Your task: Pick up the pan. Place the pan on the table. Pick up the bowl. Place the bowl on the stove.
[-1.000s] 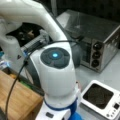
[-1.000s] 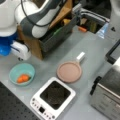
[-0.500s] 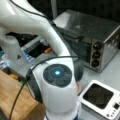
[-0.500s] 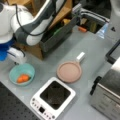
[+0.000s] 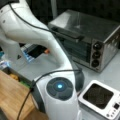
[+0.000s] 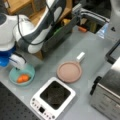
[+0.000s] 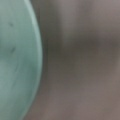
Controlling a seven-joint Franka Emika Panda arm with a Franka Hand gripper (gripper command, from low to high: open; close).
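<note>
One pan (image 6: 69, 72) on table (image 6: 95, 53); tool (image 6: 18, 62) at one bowl (image 6: 21, 75).

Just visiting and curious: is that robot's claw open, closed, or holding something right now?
Gripper: down at the rim of the teal bowl; whether it is open or shut cannot be told.

A front view looks across my arm (image 5: 42, 50), close, toward toaster oven (image 5: 87, 40); stove (image 5: 102, 98) at its bottom right. A front view looks steeply down on table (image 6: 92, 52), farther off. Both front views share stove, oven, my arm. Wrist view faces down, pressed near bowl (image 7: 17, 62) rim.
</note>
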